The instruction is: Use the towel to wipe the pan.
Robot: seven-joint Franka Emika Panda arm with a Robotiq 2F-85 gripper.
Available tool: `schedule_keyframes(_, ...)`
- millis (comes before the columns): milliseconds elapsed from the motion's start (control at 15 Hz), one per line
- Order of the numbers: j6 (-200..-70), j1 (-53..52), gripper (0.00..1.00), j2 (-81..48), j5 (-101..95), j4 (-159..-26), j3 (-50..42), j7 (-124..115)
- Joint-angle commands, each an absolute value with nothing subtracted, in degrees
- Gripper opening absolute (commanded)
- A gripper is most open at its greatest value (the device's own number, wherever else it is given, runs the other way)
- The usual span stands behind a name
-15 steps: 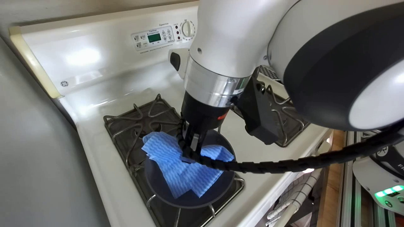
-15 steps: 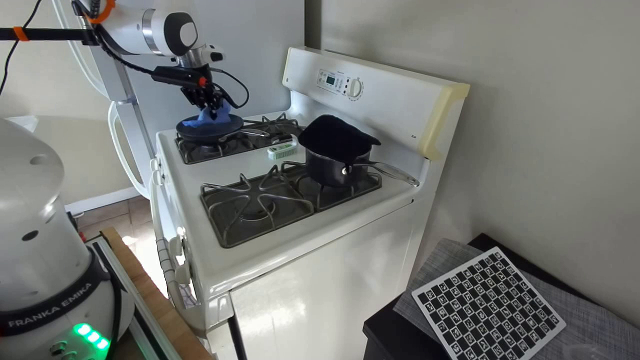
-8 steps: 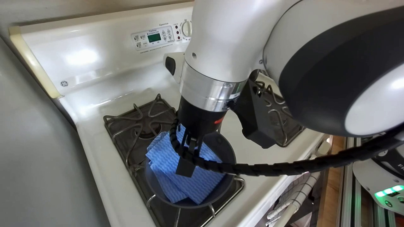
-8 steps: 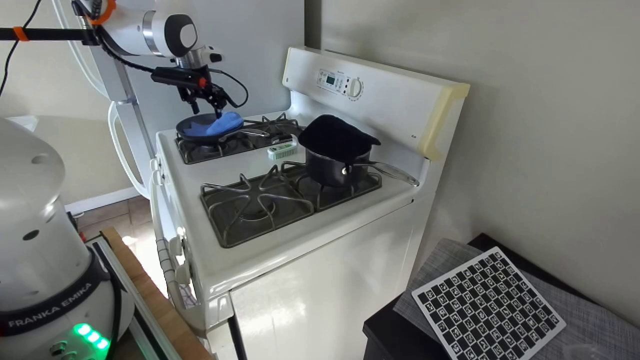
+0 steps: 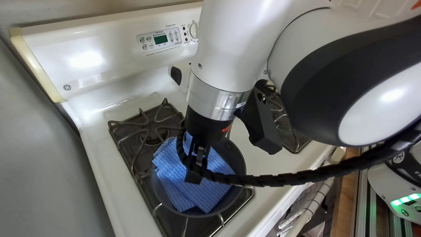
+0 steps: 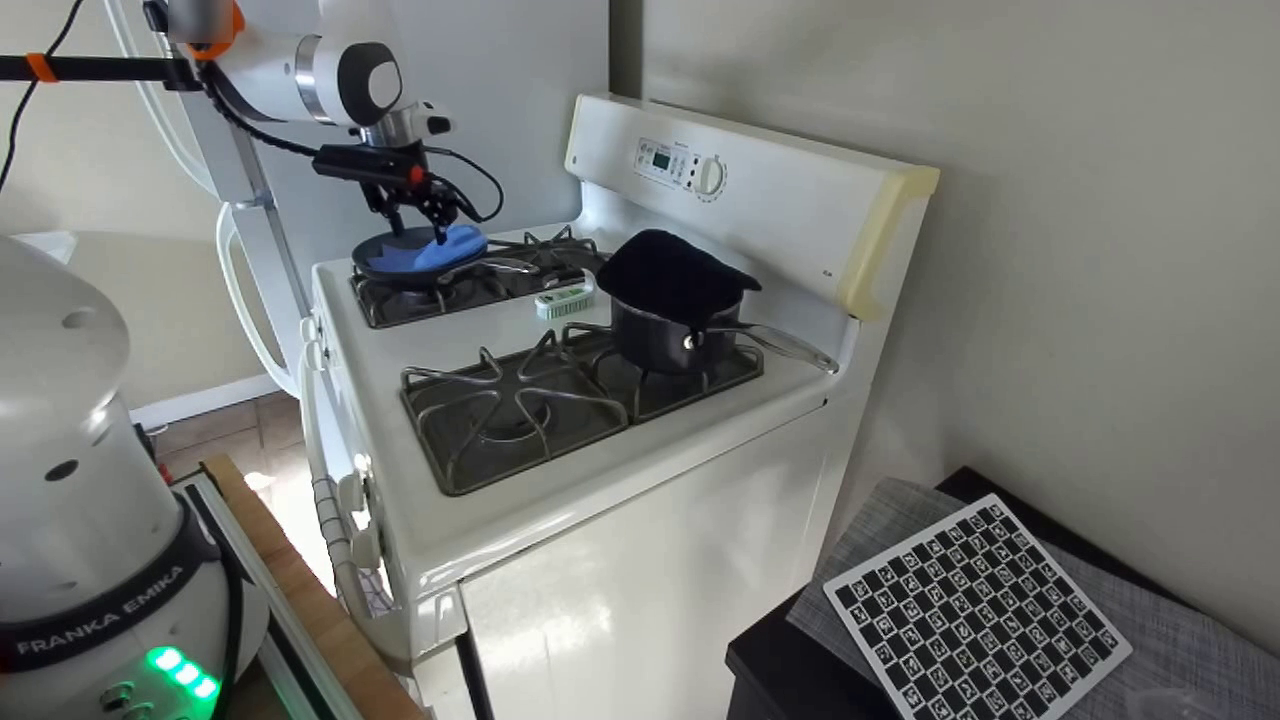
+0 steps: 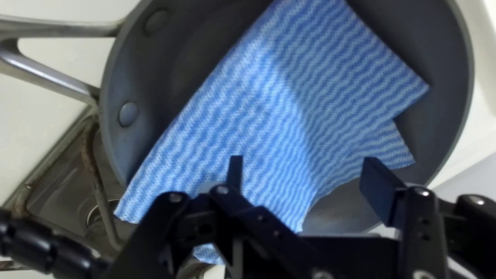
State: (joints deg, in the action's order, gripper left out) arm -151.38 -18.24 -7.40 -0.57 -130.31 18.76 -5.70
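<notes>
My claw (image 7: 306, 178): spread wide, close over the pan (image 7: 434, 38).
Towel (image 7: 267, 112): lying folded in the pan, one end extending outside it.

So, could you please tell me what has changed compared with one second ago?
The gripper has opened and let go of the towel, which it pinched a second ago. The towel has dropped and now lies flatter in the pan, one end over its rim. The wrist has come slightly lower in both exterior views. The pan and the black pot stayed in place.
</notes>
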Motion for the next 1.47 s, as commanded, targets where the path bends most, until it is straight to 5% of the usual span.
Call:
schedule_keyframes(0,-154.3,-18.4,0.45,-9.7,-1.7,-129.8,18.0,-4.0)
schedule_keyframes(400,-154.2,-19.3,0.0,-11.1,-9.1,-130.1,15.9,-5.5)
schedule_keyframes(1400,-139.4,-18.9,0.0,-13.5,-1.2,-125.2,18.8,-1.7)
